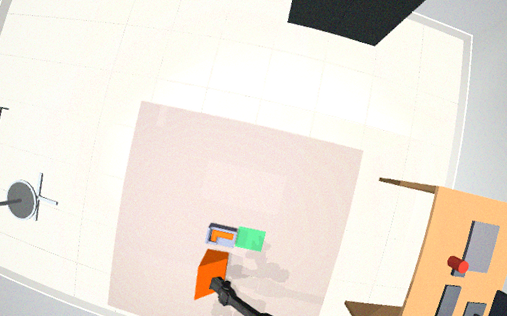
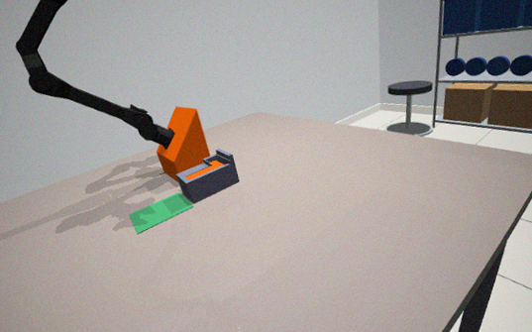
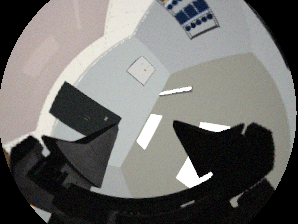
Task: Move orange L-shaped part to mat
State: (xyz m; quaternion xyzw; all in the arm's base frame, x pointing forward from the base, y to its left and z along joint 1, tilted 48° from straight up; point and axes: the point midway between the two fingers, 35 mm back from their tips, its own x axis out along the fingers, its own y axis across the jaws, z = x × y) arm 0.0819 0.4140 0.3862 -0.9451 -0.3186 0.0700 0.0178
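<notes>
The orange L-shaped part (image 1: 223, 236) (image 2: 201, 172) lies level in the pocket of the grey tray (image 1: 226, 242) (image 2: 211, 185). Its L-shaped end is on the side away from the mat. The green mat (image 1: 250, 237) (image 2: 153, 217) lies flat beside the tray, with nothing on it but shadows. My gripper (image 1: 215, 282) (image 2: 169, 138) (image 3: 146, 125) is open, with nothing between its fingers in the wrist view. It is high up, away from the part. The part, tray and mat do not show in the wrist view.
A large orange wedge-shaped block (image 1: 211, 277) (image 2: 191, 139) stands close beside the tray, taller than it, on the arm's side. A small raised block (image 2: 225, 156) stands at the tray's far end. The table (image 1: 236, 173) (image 2: 321, 235) carries these things; stool and shelves stand beyond it.
</notes>
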